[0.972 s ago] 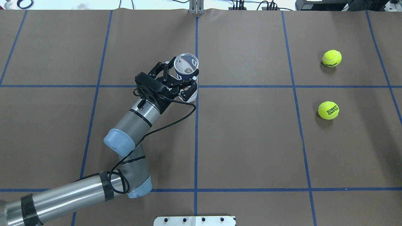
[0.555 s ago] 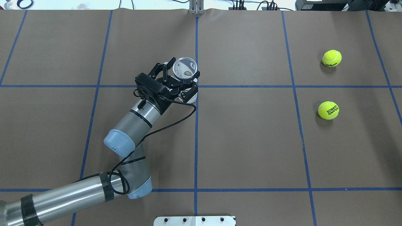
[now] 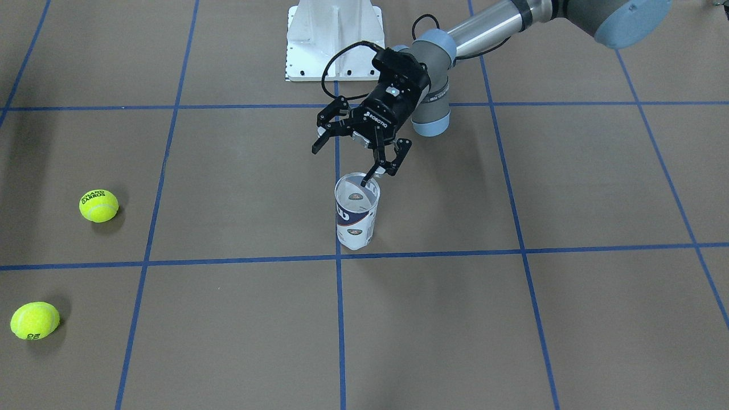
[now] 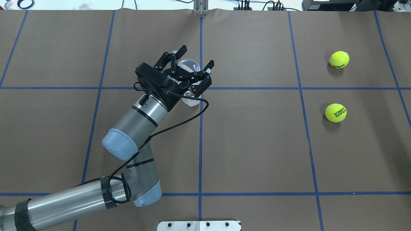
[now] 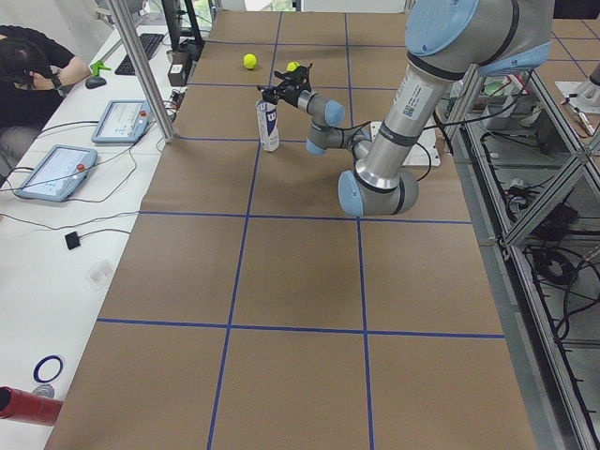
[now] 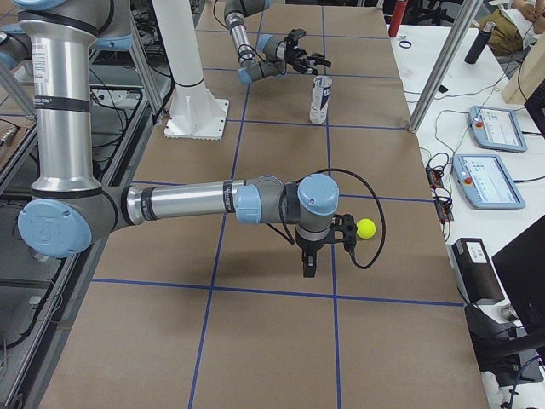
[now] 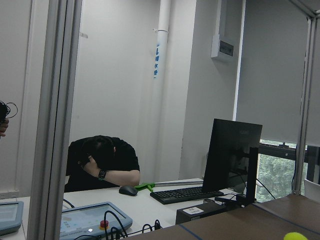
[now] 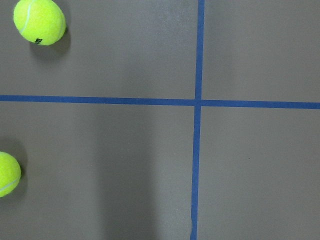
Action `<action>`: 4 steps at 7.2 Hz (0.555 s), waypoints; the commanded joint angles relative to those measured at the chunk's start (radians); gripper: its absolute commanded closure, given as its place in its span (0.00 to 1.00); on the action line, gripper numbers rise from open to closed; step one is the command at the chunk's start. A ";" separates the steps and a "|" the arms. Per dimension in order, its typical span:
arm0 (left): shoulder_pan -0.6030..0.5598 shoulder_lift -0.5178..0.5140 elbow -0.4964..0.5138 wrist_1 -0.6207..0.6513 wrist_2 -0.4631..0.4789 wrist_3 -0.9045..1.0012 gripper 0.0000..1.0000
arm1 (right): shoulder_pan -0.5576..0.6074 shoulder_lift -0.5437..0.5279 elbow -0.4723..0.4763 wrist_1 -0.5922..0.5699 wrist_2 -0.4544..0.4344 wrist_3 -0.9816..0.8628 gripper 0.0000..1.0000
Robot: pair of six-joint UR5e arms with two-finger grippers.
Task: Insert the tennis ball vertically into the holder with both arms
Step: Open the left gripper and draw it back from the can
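Observation:
The holder (image 3: 357,213) stands upright on the brown table near the centre line, its open mouth up; it also shows in the overhead view (image 4: 191,65) and both side views (image 5: 268,125) (image 6: 320,99). My left gripper (image 3: 353,162) (image 4: 196,56) is open and empty, just above the holder's rim on the robot's side. Two yellow tennis balls (image 4: 339,59) (image 4: 336,112) lie far to my right, also in the front view (image 3: 98,205) (image 3: 35,320). My right gripper (image 6: 328,247) shows only in the exterior right view, next to a ball (image 6: 365,227); it is open.
The white robot base plate (image 4: 199,225) sits at the table's near edge. Blue tape lines grid the table. The right wrist view looks down on both balls (image 8: 39,21) (image 8: 7,173). An operator (image 5: 28,66) and tablets are beyond the far edge.
My left gripper, shut on the tilted holder before, has opened and lifted. The holder now stands upright on its own. The balls have not moved.

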 commanded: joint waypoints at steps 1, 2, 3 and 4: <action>-0.030 0.107 -0.251 0.276 -0.055 0.001 0.01 | 0.000 0.001 0.009 0.000 0.002 0.000 0.00; -0.032 0.247 -0.333 0.282 -0.102 -0.005 0.01 | 0.000 0.003 0.010 0.000 0.000 0.000 0.00; -0.054 0.325 -0.376 0.283 -0.165 -0.012 0.01 | 0.000 0.004 0.010 0.000 0.000 0.001 0.00; -0.061 0.380 -0.384 0.283 -0.223 -0.031 0.01 | 0.000 0.004 0.010 0.000 0.000 0.000 0.00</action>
